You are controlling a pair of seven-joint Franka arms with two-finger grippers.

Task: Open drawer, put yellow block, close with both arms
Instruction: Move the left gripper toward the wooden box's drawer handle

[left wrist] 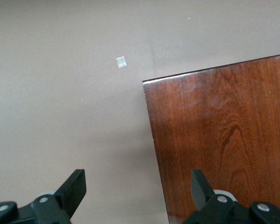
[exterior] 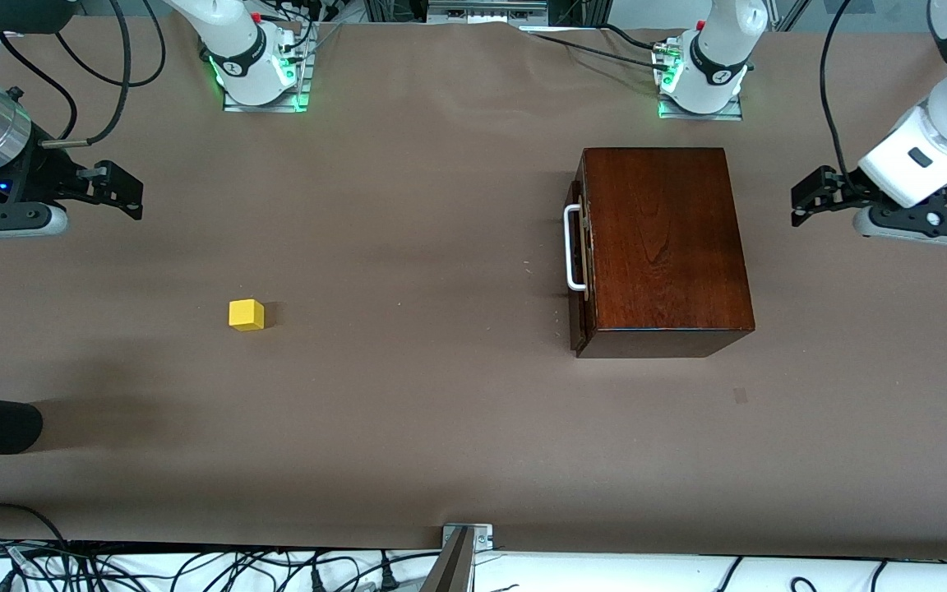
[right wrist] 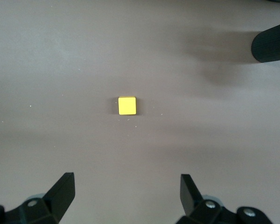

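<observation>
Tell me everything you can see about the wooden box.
The box is glossy, dark reddish-brown wood with visible grain. It stands flat on the brown table, toward the left arm's end. Its drawer is shut and faces the right arm's end, with a white U-shaped bar handle on the front. Nothing touches the box but the table. The left claw hangs open above one edge.
</observation>
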